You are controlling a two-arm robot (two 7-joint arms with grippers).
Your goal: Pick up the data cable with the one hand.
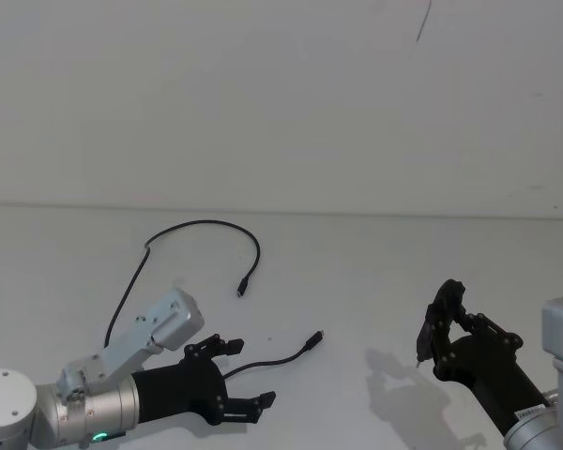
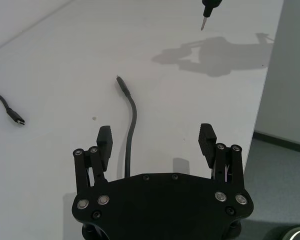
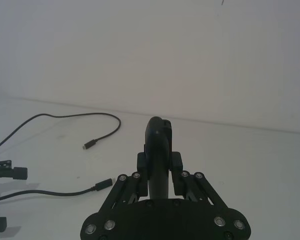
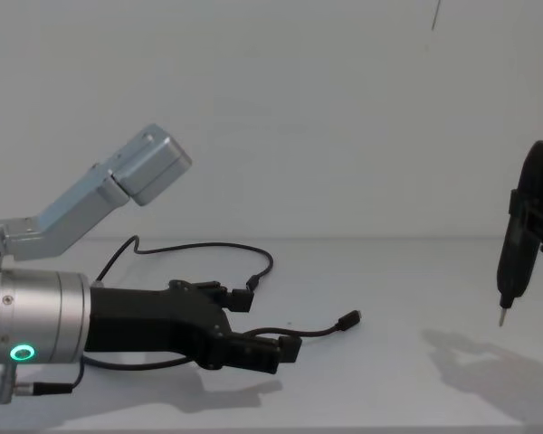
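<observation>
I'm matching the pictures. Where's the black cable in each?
Head view: data cable loops left of centre, beyond left pincer.
Left wrist view: data cable runs between that pincer's fingers.
Right wrist view: data cable curves beyond the right pincer's pen tool.
Chest view: data cable arcs behind the left pincer.
Shared landmark: open left pincer.

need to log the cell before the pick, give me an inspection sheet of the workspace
surface: white table, flat.
job's things: data cable lies loose in a curve on the table; one end runs between the left gripper's fingers, not gripped.
clutter: nothing seen.
grippers: left gripper open, low over the table, straddling the cable; right gripper shut on a pen-like tool, off to the right, tip pointing down above the table.
cables: only the data cable on the table, both plugs free.
surroundings: plain white wall behind the table.
</observation>
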